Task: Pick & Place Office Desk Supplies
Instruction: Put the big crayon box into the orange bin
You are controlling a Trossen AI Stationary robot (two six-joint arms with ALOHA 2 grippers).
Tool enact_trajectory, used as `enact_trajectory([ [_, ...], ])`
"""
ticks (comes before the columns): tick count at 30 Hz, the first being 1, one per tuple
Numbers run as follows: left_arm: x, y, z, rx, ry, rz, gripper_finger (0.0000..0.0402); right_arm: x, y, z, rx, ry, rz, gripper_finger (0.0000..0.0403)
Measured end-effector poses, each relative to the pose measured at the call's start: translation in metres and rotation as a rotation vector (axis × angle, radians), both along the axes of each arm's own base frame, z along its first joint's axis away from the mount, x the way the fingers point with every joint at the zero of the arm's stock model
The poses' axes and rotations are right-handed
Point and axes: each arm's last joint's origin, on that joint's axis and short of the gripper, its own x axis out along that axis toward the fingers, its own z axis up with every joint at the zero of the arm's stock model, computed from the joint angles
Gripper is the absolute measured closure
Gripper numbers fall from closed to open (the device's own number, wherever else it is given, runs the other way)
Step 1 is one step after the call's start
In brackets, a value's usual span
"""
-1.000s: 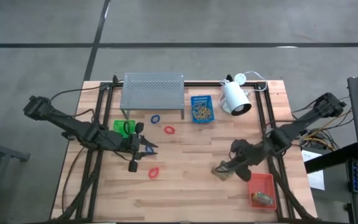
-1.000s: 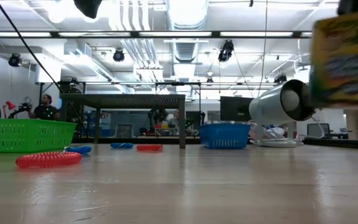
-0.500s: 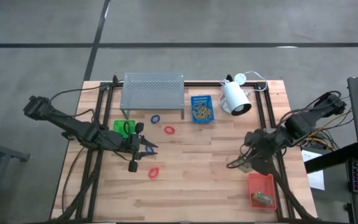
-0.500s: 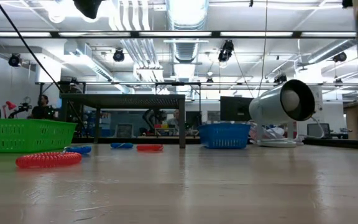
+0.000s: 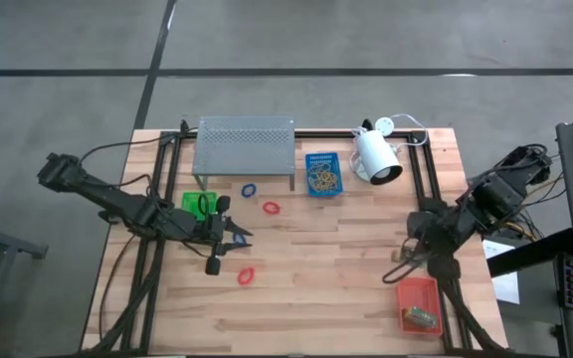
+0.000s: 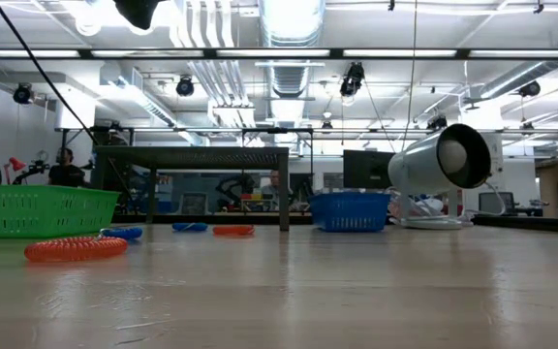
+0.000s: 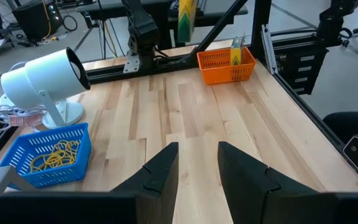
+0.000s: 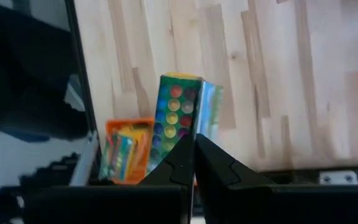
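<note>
Carrying a card box above the orange tray

Holding a printed card box [image 8: 180,115] in closed jaws, the right gripper [image 5: 422,249] hangs over the desk's right edge, just above the orange tray [image 5: 417,304] where another box [image 5: 422,317] lies. The left gripper [image 5: 229,237] waits near the left edge beside the green tray [image 5: 198,204], jaws partly apart, holding a blue loop. Red loops [image 5: 248,275] lie mid-desk.

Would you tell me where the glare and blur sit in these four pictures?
Low view: ceiling lights reflect as pale sheen on the table, whose near part is soft, while the red loop is sharper. Right wrist view: the box is blurred and the wood beside it washed out. Left wrist view: crisp and evenly lit, lamp included. High view: flat light, faint shadows.
</note>
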Motion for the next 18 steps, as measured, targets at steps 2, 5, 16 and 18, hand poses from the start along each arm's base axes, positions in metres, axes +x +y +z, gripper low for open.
enact_trajectory([
  [2,0.000,0.000,0.000,0.000,0.000,0.000,0.0285,-0.002,0.004,-0.001,-0.004,0.006,0.025,0.0395],
  [5,0.000,0.000,0.000,0.000,0.000,0.000,0.0285,-0.005,0.011,-0.003,-0.002,0.023,0.031,0.0395],
  [16,0.000,0.000,0.000,0.001,0.003,0.000,0.0285,-0.017,0.045,-0.014,0.003,0.118,-0.024,0.0395],
  [18,0.000,0.000,0.000,0.001,0.003,0.000,0.0285,-0.018,0.053,-0.017,-0.010,0.136,-0.009,0.0395],
])
